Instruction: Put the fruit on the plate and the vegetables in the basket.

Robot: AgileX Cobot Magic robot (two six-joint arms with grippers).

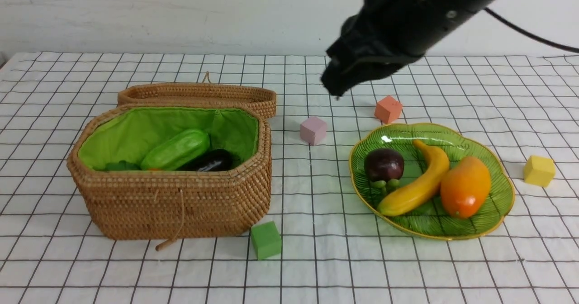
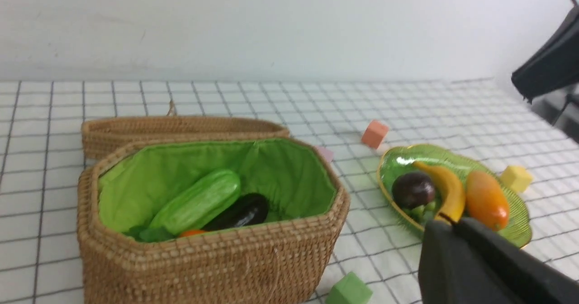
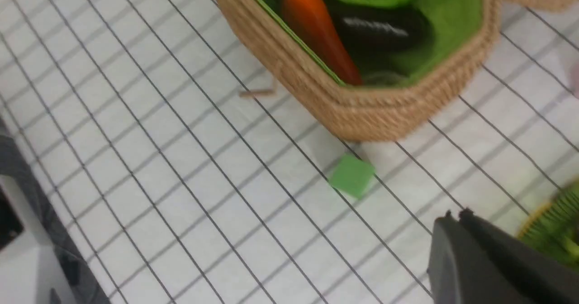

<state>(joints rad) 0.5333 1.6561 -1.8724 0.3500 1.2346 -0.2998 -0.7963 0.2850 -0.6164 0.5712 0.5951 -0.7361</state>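
- The right gripper [image 1: 337,89] hung high in the air over the table [image 1: 316,268], behind the plate [image 1: 502,204]. Its jaws were closed and held nothing.
- I think it was up there because it had no more fruit to carry.
- The left gripper [image 2: 445,220] showed only in its own wrist view, as a dark tip. Its jaws were closed and empty too.
- The plate lay on the right side of the table. All three fruits were on it.
- The mangosteen [image 1: 384,164] sat on the left part of the plate, with its green cap toward the front.
- The banana [image 1: 423,182] lay across the middle, just beside the mangosteen.
- The mango [image 1: 466,186] lay on the right, touching the banana.
- The basket [image 1: 176,204] stood on the left side of the table. Its lid [image 1: 199,95] was open and lay back behind it, so things could go in from above.
- The gourd [image 1: 176,149] lay tilted in the basket, with the eggplant [image 1: 210,161] beside it.
- The carrot [image 3: 316,28] lay along the near wall of the basket. It showed best in the right wrist view.
- Small foam cubes stayed out on the table: a green cube [image 1: 266,239] in front of the basket, a pink cube [image 1: 313,130] to the left of the plate, an orange cube [image 1: 388,109] behind it, and a yellow cube [image 1: 538,170] to its right.
- I think the sorting job was done.
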